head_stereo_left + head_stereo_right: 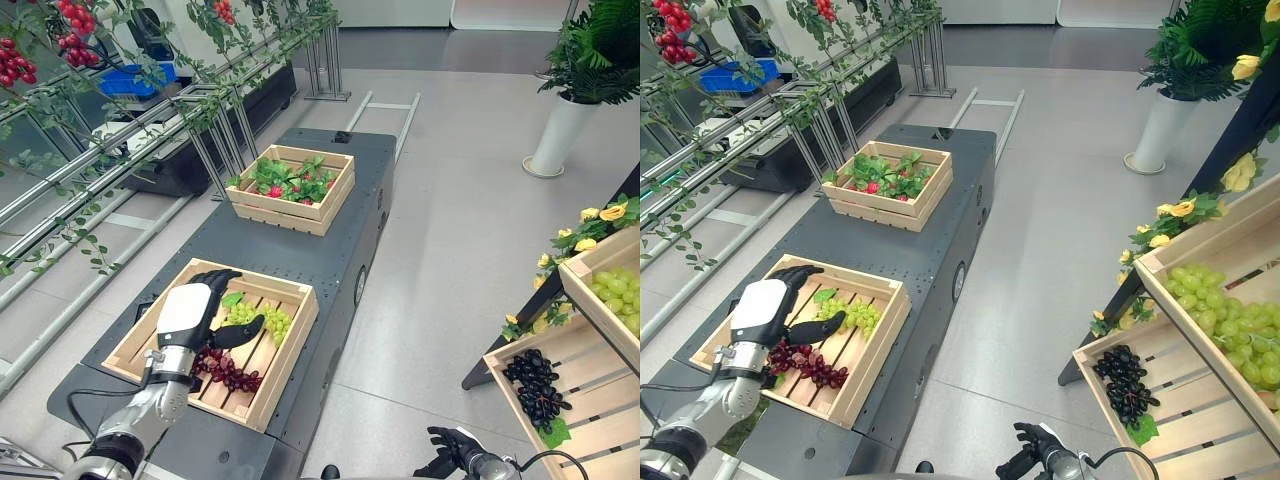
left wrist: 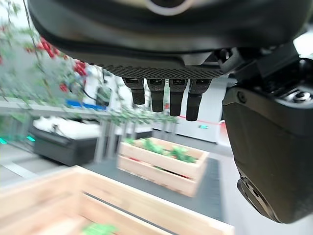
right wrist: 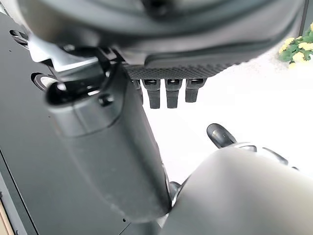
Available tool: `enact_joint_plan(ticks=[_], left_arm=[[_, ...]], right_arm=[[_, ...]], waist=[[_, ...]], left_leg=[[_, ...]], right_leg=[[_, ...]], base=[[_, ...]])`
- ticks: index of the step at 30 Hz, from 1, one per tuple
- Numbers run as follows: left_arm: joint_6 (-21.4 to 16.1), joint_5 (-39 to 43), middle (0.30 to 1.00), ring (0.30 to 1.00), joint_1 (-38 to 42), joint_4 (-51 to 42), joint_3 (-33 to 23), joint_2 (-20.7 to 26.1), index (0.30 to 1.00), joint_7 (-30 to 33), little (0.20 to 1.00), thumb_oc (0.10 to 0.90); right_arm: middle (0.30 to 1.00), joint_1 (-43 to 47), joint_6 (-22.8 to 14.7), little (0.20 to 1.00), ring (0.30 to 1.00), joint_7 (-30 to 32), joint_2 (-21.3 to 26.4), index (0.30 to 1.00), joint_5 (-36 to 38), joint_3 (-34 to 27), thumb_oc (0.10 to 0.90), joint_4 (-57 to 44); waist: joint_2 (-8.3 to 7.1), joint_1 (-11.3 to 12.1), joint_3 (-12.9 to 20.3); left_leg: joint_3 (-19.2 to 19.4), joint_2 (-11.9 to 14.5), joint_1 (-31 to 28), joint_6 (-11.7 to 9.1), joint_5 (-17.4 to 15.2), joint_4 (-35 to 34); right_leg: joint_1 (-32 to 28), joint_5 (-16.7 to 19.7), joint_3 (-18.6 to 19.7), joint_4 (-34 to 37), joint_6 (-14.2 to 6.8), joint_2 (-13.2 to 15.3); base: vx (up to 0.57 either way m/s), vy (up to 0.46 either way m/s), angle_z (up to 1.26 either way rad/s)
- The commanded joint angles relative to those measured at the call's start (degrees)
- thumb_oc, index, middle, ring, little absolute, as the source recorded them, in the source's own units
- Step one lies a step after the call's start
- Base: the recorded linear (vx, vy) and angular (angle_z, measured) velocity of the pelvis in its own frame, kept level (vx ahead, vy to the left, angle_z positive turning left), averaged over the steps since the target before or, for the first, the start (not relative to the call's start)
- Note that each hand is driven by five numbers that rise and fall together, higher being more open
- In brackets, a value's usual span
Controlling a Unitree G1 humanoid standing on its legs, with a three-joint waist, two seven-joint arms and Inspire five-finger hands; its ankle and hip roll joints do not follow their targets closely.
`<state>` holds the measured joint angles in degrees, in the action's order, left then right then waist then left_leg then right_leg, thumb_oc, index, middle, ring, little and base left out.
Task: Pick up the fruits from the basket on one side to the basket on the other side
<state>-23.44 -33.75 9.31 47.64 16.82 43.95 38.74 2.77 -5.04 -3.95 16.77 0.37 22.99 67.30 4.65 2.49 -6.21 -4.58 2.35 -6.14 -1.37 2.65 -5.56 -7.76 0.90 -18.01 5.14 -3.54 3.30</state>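
Hovering over near crate (image 1: 290, 335): left hand (image 1: 196, 308), fingers spread, holding nothing, above green grapes (image 1: 258, 318), dark grapes (image 1: 228, 371). Right hand (image 1: 452, 449) low, fingers relaxed, empty.

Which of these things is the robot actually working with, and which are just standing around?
Part of the job:
- near crate, on the dark table
- green grapes and dark grapes inside it
- left hand, open above the grapes
- right hand, low, holding nothing

Just standing around:
- far crate of leaves and red fruit
- shelf crates of grapes
- yellow flowers
- potted plant
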Motion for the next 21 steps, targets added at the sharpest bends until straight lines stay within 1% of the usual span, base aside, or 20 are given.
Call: enact_joint_plan(ticks=[1, 2, 3, 5, 7, 8, 10, 12, 13, 15, 16, 17, 18, 19, 21], left_arm=[[3.84, -2.38, 0.9, 0.9, 8.32, 1.43, -6.93, 7.94, 0.9, 5.05, 0.9, 0.8], [4.17, -2.87, 0.9, 0.9, 8.1, 1.47, -7.2, 8.23, 0.9, 5.49, 0.9, 0.8], [5.28, -3.61, 0.9, 0.9, 7.95, 1.46, -7.39, 8.73, 0.9, 5.47, 0.9, 0.8], [7.04, -4.98, 0.9, 0.9, 9.47, 1.86, -6.09, 9.81, 0.9, 6.02, 0.9, 0.8], [8.8, -5.84, 0.9, 0.9, 11.33, 1.84, -4.74, 10.95, 0.9, 6.66, 0.9, 0.8], [9.32, -5.52, 0.9, 0.9, 12.32, 1.9, -4.39, 11.68, 0.9, 6.95, 0.9, 0.8], [11.04, -2.13, 0.9, 0.9, 17.17, 3.34, -1.94, 14.92, 0.9, 7.51, 0.9, 0.8], [11.22, -0.06, 0.9, 0.9, 19.27, 3.73, -1.01, 15.85, 0.9, 7.41, 0.9, 0.8], [11.68, 0.56, 0.9, 0.9, 21.91, 3.9, -0.21, 16.79, 0.9, 7.5, 0.9, 0.8], [12.1, 0.01, 0.9, 0.9, 26.14, 4.25, 1.61, 18.12, 0.9, 7.35, 0.9, 0.8], [12.1, -0.15, 0.9, 0.9, 26.64, 4.38, 1.92, 18.22, 0.9, 7.35, 0.9, 0.8], [12.67, -1.86, 0.9, 0.9, 29.45, 4.56, 3.77, 19.25, 0.9, 6.59, 0.9, 0.8], [12.87, -2.12, 0.9, 0.9, 30.08, 4.53, 4.26, 19.57, 0.9, 6.36, 0.9, 0.8], [14.32, -0.49, 0.9, 0.9, 31.87, 4.54, 5.53, 20.31, 0.9, 6.24, 0.9, 0.8], [14.92, 1.21, 0.9, 0.9, 32.69, 4.75, 5.65, 20.33, 0.9, 7.7, 0.9, 0.8]], right_arm=[[0.9, 0.9, -0.16, 0.9, 0.9, -2.47, 2.78, 0.9, -2.67, 2.13, 0.8, 0.3], [0.9, 0.92, -0.1, 0.9, 0.9, -2.53, 2.98, 0.9, -2.72, 2.21, 0.8, -0.01], [0.9, 1.12, 0.13, 0.9, 0.9, -2.77, 3.43, 0.9, -2.9, 2.32, 0.8, -0.73], [0.9, 2.93, -0.03, 0.9, 0.9, -2.91, 4.96, 0.9, -2.55, 2.89, 0.8, -1.75], [0.9, 5.65, -0.35, 0.9, 0.9, -2.87, 6.45, 0.9, -1.83, 3.48, 0.8, -1.93], [0.9, 7.03, -0.71, 0.9, 0.9, -2.71, 7.19, 0.9, -1.1, 3.85, 0.8, -1.98], [0.9, 12.02, -2.12, 0.9, 0.9, -1.45, 8.91, 0.9, 1.24, 4.93, 0.8, -1.64], [0.9, 13.27, -2.79, 0.9, 0.9, -0.75, 9.25, 0.9, 1.76, 5.18, 0.8, -1.47], [0.9, 14.5, -3.25, 0.9, 0.9, -0.07, 9.57, 0.9, 2.17, 5.36, 0.8, -1.65], [0.9, 16.21, -3.43, 0.9, 0.9, 0.83, 9.93, 0.9, 2.71, 5.67, 0.8, -2.32], [0.9, 16.34, -3.42, 0.9, 0.9, 0.9, 9.93, 0.9, 2.77, 5.63, 0.8, -2.36], [0.9, 17.44, -4.31, 0.9, 0.9, 1.63, 10.25, 0.9, 2.44, 5.86, 0.8, -2.82], [0.9, 17.71, -4.62, 0.9, 0.9, 1.84, 10.36, 0.9, 2.47, 5.87, 0.8, -2.98], [0.9, 19.39, -5.04, 0.9, 0.9, 2.58, 10.8, 0.9, 4.25, 5.92, 0.8, -3.77], [0.9, 21.2, -5.37, 0.9, 0.9, 3.18, 11.13, 0.9, 6.82, 5.38, 0.8, -4.52]], waist=[[-1.55, 0.53, -1.48], [-1.54, 0.57, -1.73], [-1.52, 0.67, -2.28], [-1.67, 1.07, -5.23], [-1.58, 1.59, -8.4], [-1.5, 1.75, -9.99], [-1.39, 2.28, -14.58], [-1.4, 2.42, -15.71], [-1.55, 2.41, -17.01], [-1.96, 2.37, -18.56], [-2.03, 2.43, -18.54], [-2.22, 2.41, -19.29], [-2.28, 2.44, -19.43], [-2.54, 2.39, -20.28], [-2.73, 2.33, -21.03]], left_leg=[[2.61, -4.18, -1.07, 2.68, -3.85, 0.56], [2.77, -3.99, -1.07, 2.65, -3.66, 0.56], [3.15, -3.68, -0.72, 2.55, -3.37, 0.87], [3.32, -3.65, 3.97, 2.21, -4.33, 7.52], [2.95, -3.8, 7.49, 2.05, -4.5, 10.86], [2.98, -3.8, 8.88, 1.98, -4.28, 11.58], [3.82, -3.95, 14.99, 1.75, -3.71, 15.09], [4.15, -4.12, 17.09, 1.69, -3.71, 16.59], [4.61, -4.34, 19.56, 1.61, -3.81, 18.67], [4.96, -4.53, 23.4, 1.64, -4.3, 22.28], [5.0, -4.56, 23.93, 1.65, -4.42, 22.73], [5.22, -4.59, 26.48, 1.77, -5.09, 25.54], [5.31, -4.58, 27.18, 1.81, -5.37, 26.42], [5.77, -4.41, 29.82, 2.06, -6.36, 29.61], [6.67, -4.18, 32.75, 2.26, -7.75, 33.28]], right_leg=[[-0.63, -3.71, 3.43, -5.02, 0.06, 2.85], [-0.2, -4.14, 3.5, -5.84, 0.24, 2.76], [0.89, -4.96, 3.66, -7.52, 0.64, 2.64], [4.78, -6.29, 3.33, -12.64, 1.74, 3.03], [8.4, -7.22, 3.42, -16.65, 2.45, 3.1], [9.88, -7.41, 3.4, -17.88, 2.63, 3.07], [15.7, -8.04, 3.44, -21.74, 3.34, 2.91], [17.64, -8.41, 3.26, -23.28, 3.58, 2.91], [19.66, -8.95, 2.9, -25.18, 3.86, 2.87], [22.85, -9.97, 2.48, -28.6, 4.36, 3.0], [23.36, -10.14, 2.46, -29.08, 4.4, 3.08], [25.67, -10.94, 2.06, -31.96, 4.8, 3.63], [26.29, -11.2, 1.96, -32.79, 4.9, 3.84], [28.9, -12.15, 2.01, -36.23, 5.24, 4.46], [31.62, -13.1, 2.27, -39.51, 5.59, 4.93]], base=[[0.17, 0.067, 0.03], [0.14, 0.09, 0.03], [0.01, 0.077, 0.02], [-0.1, 0.11, 0.01], [-0.19, 0.123, 0.06], [-0.25, 0.118, 0.21], [-0.3, 0.131, 0.23], [-0.17, 0.063, 0.12], [-0.17, 0.047, 0.22], [-0.13, 0.034, 0.32], [-0.1, 0.055, 0.3], [-0.06, 0.055, 0.27], [-0.1, 0.104, 0.23], [-0.09, 0.103, 0.14], [-0.09, 0.103, 0.03]])
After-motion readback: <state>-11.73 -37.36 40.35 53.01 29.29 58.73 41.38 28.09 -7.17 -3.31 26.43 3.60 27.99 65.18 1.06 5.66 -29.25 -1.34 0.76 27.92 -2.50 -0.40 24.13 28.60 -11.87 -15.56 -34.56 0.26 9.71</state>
